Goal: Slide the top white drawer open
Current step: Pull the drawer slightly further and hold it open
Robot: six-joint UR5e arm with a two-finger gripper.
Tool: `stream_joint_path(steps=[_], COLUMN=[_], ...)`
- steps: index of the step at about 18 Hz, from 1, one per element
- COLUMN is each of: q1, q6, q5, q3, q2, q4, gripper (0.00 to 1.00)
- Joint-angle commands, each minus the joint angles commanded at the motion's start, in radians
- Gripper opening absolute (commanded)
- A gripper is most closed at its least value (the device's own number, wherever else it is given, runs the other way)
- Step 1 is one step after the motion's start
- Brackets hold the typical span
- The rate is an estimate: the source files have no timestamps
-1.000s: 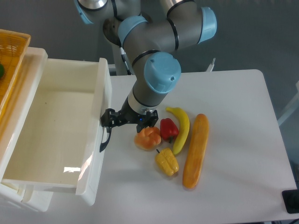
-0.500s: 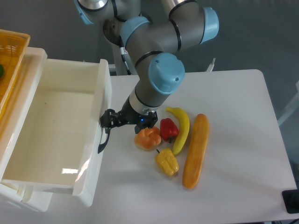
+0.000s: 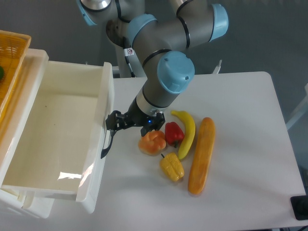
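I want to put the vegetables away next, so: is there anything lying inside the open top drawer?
No, the top white drawer shows only its bare white floor with a light glare; nothing lies in it.

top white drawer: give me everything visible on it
The top white drawer is a glossy white plastic tub, deep and rectangular, pulled well out of the cabinet and seemingly empty inside, with a glare patch on its floor. A curved black bar handle sits on its front panel. The gripper is at the handle's upper end; its grip state is unclear.
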Motion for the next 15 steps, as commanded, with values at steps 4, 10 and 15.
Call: stream_joint_path(steps=[4,10,15], q1=[0.011,0.011,0.063], q6=[0.034,0.241,0.37], q5=[0.144,0.308,0.359], q3=[0.0,-0.008,-0.005], q2=[-0.005,-0.012,-0.012], q4=[0.019,0.057,0.12], gripper=[1.0,1.0,1.0])
